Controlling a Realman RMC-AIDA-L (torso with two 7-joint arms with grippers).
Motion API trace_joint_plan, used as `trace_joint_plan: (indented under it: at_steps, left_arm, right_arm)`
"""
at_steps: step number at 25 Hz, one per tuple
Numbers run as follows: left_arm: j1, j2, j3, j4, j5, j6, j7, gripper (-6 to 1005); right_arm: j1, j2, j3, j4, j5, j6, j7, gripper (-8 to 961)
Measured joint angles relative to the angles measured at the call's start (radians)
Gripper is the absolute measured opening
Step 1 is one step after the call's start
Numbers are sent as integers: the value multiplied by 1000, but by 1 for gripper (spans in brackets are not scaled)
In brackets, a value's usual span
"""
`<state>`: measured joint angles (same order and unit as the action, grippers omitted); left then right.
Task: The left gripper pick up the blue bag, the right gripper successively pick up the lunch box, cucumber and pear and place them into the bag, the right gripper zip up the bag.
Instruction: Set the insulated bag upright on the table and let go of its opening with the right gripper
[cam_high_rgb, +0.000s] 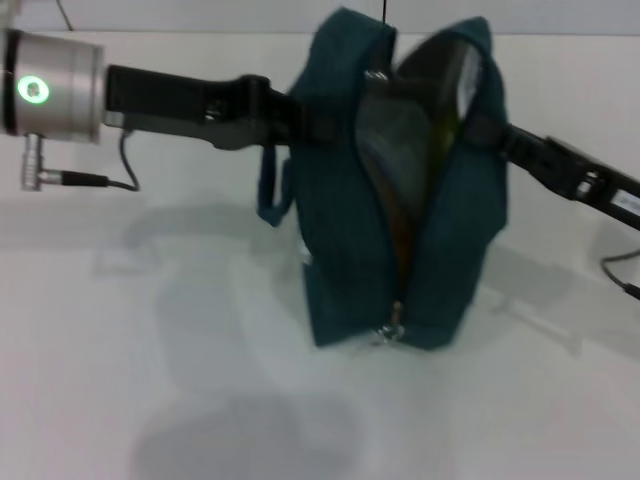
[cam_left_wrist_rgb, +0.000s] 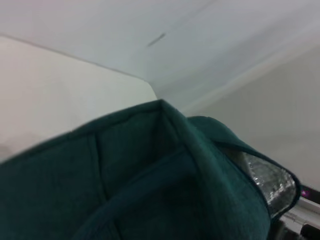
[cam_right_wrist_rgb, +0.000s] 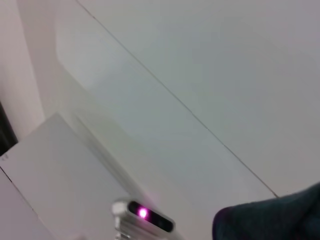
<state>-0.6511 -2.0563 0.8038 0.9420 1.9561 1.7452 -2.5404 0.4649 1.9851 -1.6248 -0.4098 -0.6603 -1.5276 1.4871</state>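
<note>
Held up over the desk's (cam_high_rgb: 180, 400) centre, the blue bag (cam_high_rgb: 350, 230) gapes along its top zipper, foil lining showing. Left end effector (cam_high_rgb: 285, 115) meets its 9 o'clock side, right end effector (cam_high_rgb: 505, 140) its 3 o'clock side; the left one grips it, I cannot tell the right one's grip.

A plain white table (cam_high_rgb: 200, 400) is lying under soft grey shadows. A thin black cable (cam_high_rgb: 125, 165) is hanging above it at the left, and another (cam_high_rgb: 620, 275) is curling at the right edge.
</note>
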Motion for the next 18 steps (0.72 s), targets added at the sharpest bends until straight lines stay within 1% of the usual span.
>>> trace_joint_plan:
  at_steps: [2,4,6,9,18]
  left_arm:
    - [-5,-2,1,-22,1,-4,10,43]
    - [-11,-5,3,-64,3,-17,32,43]
    - [-16,-7,5,-98,6,-33,51,43]
    - [-20,-7,7,-138,8,-55,73,43]
    - [-8,-9,22,-155,11,-79,94,43]
  right_arm:
    - [-20,-10,12,1,-1,-26,0,133]
    - [-39,-13,30,9,-5,-40,-1,116]
    - [-52,-15,41,17,-7,-42,-1,79]
    - [-57,-17,45,29,-7,-41,-3,64]
    - [-52,-20,46,50,-10,-39,-13,51]
